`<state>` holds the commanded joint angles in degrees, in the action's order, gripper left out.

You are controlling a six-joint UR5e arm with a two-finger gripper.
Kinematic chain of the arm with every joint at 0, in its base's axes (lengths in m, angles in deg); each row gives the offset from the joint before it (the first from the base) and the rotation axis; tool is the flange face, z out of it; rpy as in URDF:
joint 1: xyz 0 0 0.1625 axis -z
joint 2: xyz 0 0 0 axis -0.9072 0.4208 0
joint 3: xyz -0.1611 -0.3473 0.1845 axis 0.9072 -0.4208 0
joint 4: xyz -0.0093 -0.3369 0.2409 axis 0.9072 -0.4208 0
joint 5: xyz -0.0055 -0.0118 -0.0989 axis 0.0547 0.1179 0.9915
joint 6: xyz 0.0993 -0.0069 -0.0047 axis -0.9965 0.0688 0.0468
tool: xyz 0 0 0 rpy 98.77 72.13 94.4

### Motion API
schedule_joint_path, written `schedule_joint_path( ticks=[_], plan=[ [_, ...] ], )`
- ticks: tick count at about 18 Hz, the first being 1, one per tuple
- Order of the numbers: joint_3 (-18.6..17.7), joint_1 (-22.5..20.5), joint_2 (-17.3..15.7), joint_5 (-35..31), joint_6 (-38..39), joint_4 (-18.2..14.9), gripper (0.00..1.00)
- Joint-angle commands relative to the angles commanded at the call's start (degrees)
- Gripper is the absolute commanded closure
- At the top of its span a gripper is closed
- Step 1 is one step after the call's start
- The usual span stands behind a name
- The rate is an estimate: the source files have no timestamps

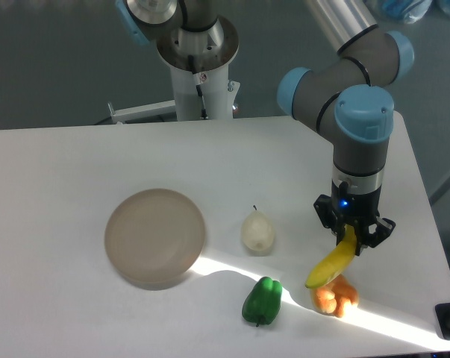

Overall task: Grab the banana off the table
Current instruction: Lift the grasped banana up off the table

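A bright-yellow curved banana (330,265) hangs tilted from my gripper (354,237), which is shut on its upper end. Its lower end points down-left, just over the lumpy orange item (336,297). Whether the banana's tip touches that item I cannot tell. The white table (75,171) spreads beneath, with a band of sunlight along its front right.
A round tan-grey plate (156,237) sits left of centre. A pale cream pear (257,232) stands in the middle, a green pepper (263,301) in front of it. The arm's base column (198,67) rises at the table's back edge.
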<state>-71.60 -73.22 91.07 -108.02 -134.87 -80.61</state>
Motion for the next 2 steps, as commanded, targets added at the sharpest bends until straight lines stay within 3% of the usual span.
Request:
schedule_joint_path(
  ticks=[2],
  plan=[
    [0.0, 0.0, 0.1, -0.1, 0.0, 0.0, 0.68]
  ],
)
